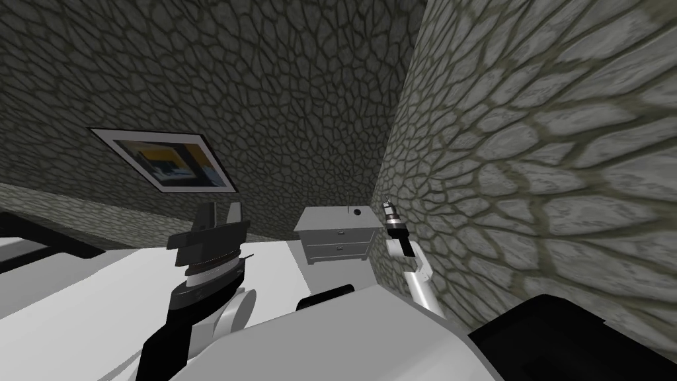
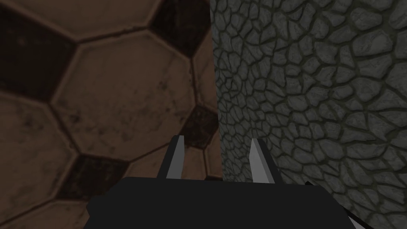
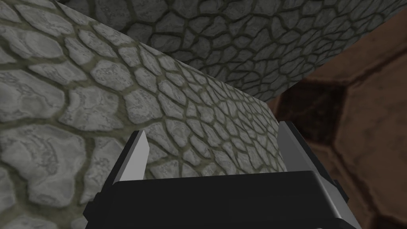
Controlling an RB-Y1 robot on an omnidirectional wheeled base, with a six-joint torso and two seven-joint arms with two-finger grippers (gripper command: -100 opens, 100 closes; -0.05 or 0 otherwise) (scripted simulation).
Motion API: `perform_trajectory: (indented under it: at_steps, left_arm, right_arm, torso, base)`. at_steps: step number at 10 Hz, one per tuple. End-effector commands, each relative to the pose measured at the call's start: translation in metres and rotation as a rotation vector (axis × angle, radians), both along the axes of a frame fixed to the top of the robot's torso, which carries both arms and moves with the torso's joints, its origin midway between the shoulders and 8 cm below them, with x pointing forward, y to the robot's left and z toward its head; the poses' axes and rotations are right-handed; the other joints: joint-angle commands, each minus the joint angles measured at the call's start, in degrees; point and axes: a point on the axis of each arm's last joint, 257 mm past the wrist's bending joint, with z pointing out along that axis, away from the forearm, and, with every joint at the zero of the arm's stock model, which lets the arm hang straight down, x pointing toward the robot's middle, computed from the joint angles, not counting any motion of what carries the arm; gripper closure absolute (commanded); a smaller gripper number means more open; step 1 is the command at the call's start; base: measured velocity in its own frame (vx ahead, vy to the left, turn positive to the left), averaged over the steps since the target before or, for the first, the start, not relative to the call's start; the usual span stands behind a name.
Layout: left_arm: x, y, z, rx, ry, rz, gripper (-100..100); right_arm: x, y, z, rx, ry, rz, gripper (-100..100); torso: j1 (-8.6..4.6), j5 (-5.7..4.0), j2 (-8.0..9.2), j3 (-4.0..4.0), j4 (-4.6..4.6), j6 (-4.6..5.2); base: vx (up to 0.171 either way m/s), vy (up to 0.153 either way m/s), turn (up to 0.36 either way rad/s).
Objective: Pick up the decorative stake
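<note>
A thin dark stake (image 1: 348, 201) stands upright on top of a grey two-drawer nightstand (image 1: 330, 233) in the corner of the stone walls. A small dark round thing (image 1: 357, 211) lies beside it. My right gripper (image 1: 387, 206) is raised just right of the nightstand, close to the wall; in the right wrist view it (image 3: 212, 151) stands open and empty. My left gripper (image 1: 219, 215) is held up well to the left of the nightstand, and the left wrist view shows it (image 2: 217, 159) open with nothing between its fingers.
Stone walls (image 1: 542, 165) meet behind the nightstand, and the right wall runs close along my right arm. A framed picture (image 1: 165, 161) hangs on the back wall. A white flat surface (image 1: 86, 291) spreads at the left with a dark edge (image 1: 46, 239). A black shape (image 1: 568, 337) sits at the lower right.
</note>
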Motion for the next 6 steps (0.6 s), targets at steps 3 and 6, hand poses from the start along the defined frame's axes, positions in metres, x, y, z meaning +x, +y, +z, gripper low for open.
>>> perform_trajectory:
  at_steps: [3, 6]
  left_arm:
    - [0.0, 0.0, 0.0, 0.0, 0.0, 0.0, 0]
    - [0.0, 0.0, 0.0, 0.0, 0.0, 0.0, 0]
  right_arm:
    - [0.01, -0.052, -0.011, -0.07, 0.079, -0.16, -100]
    - [0.012, -0.073, -0.018, -0.11, 0.121, -0.235, -100]
  torso:
    - [0.07, 0.03, 0.05, 0.03, 0.02, 0.03]
    - [0.01, 0.01, -0.08, -0.04, -0.01, 0.01]
  base:
    - [-0.077, 0.101, 0.14]
    - [-0.033, 0.073, 0.098]
